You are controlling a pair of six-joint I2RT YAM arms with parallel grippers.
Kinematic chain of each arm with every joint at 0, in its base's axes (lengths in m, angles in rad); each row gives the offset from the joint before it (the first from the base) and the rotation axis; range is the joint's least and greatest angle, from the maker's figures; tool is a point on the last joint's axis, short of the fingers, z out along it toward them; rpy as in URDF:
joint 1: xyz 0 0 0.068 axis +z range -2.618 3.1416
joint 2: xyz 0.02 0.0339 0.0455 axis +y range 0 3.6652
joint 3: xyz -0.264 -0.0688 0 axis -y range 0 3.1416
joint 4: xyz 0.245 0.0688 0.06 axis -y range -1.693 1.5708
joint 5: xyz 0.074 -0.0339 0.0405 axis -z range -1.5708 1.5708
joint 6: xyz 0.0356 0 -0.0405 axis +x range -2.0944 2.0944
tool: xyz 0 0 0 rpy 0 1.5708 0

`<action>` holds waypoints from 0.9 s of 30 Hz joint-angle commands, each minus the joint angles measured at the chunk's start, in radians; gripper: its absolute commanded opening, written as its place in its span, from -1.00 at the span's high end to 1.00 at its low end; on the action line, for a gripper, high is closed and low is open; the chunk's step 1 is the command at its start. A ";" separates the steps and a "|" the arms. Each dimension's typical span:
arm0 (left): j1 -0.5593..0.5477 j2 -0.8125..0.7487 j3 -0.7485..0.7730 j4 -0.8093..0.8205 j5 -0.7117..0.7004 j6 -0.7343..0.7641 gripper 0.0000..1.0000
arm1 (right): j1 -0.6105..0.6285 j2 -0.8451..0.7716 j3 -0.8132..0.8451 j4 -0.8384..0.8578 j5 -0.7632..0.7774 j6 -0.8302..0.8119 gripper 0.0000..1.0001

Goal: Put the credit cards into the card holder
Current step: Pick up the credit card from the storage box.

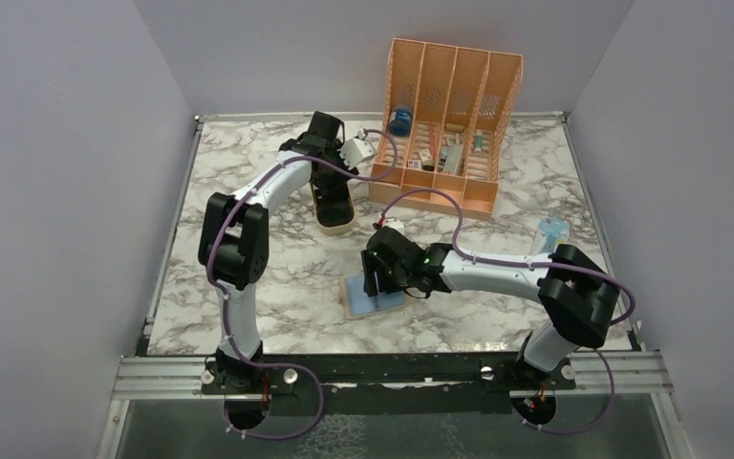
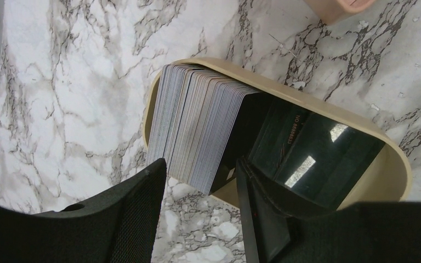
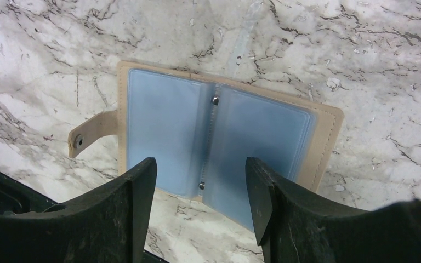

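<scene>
The credit cards point(image 2: 197, 120) stand on edge as a thick silver-grey stack in a tan oval tray point(image 2: 383, 175), with black cards point(image 2: 318, 148) lying beside them. My left gripper point(image 2: 200, 164) hovers open over the stack's near corner and holds nothing. From above, this left gripper point(image 1: 330, 196) sits over the tray point(image 1: 336, 228) at the back left. The card holder point(image 3: 170, 126) lies open on the marble, light-blue pockets up, snap tab to the left. My right gripper point(image 3: 200, 164) is open just above the holder's near edge. In the top view the right gripper point(image 1: 378, 277) covers part of the card holder point(image 1: 363, 304).
A big orange slotted organizer point(image 1: 449, 115) stands at the back, with a blue item point(image 1: 400, 121) and small things in its slots. A pale blue bottle point(image 1: 550, 232) stands near the right edge. Grey walls close in the marble table on three sides.
</scene>
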 commanded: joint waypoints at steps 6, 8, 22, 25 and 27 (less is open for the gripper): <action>-0.006 0.031 -0.008 0.048 0.022 0.067 -0.04 | 0.005 -0.035 0.014 -0.017 0.027 0.002 -0.21; -0.009 0.031 -0.021 0.055 0.025 0.078 -0.04 | 0.005 -0.038 0.014 -0.018 0.027 0.000 -0.22; -0.021 0.059 -0.048 0.102 -0.018 0.100 0.01 | 0.006 -0.073 -0.005 -0.020 0.057 0.001 -0.22; -0.024 0.062 -0.049 0.108 -0.043 0.111 0.09 | 0.005 -0.077 -0.006 -0.025 0.064 -0.001 -0.22; -0.027 0.061 -0.049 0.110 -0.057 0.115 0.17 | 0.005 -0.081 -0.007 -0.029 0.067 0.000 -0.22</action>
